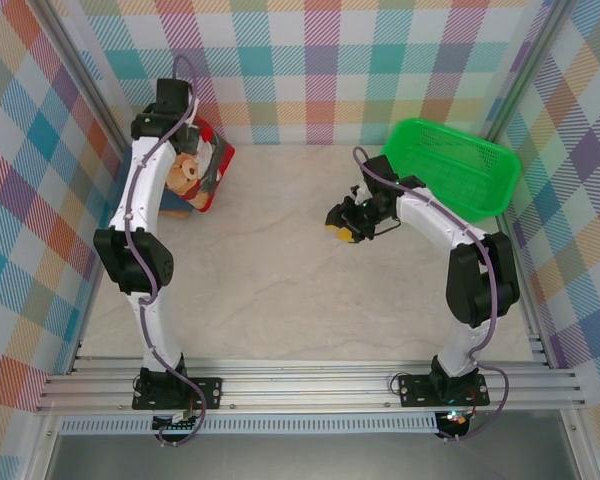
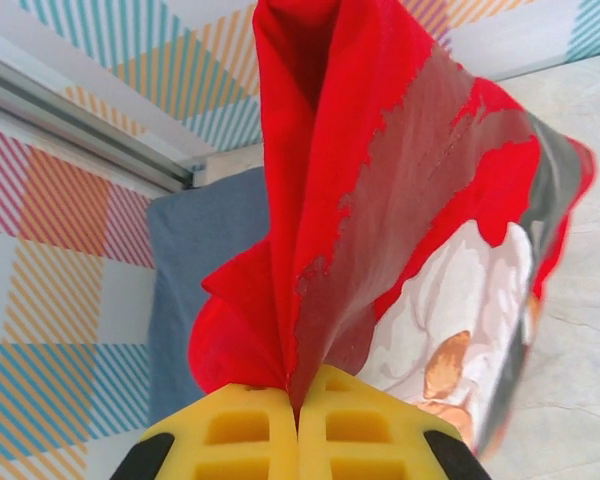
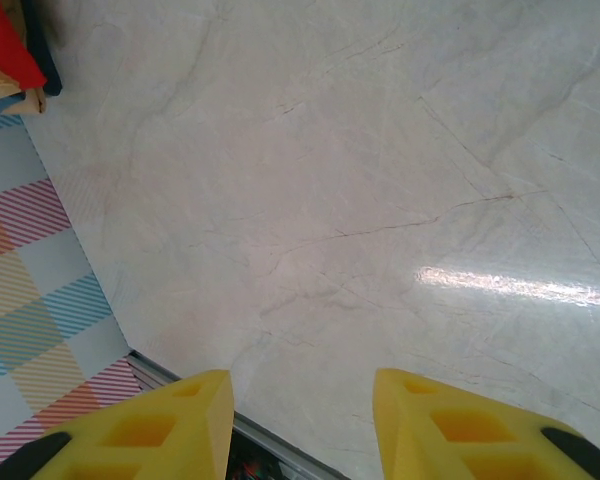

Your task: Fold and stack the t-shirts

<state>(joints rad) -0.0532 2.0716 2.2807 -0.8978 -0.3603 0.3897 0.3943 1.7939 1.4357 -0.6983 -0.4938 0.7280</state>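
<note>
A red t-shirt with a tan-white cartoon print hangs at the far left of the table, above a slate-blue t-shirt. My left gripper hangs over it, shut on a pinched fold of the red cloth. In the left wrist view the red t-shirt rises in a taut bunch from between my left gripper's yellow fingers, and the blue t-shirt lies flat beneath. My right gripper hovers over bare table at mid-right. It stands open with nothing between its fingers.
A green mesh basket sits at the far right against the checked wall. Checked walls close in the table on the left, back and right. The marble tabletop stretches between the two arms.
</note>
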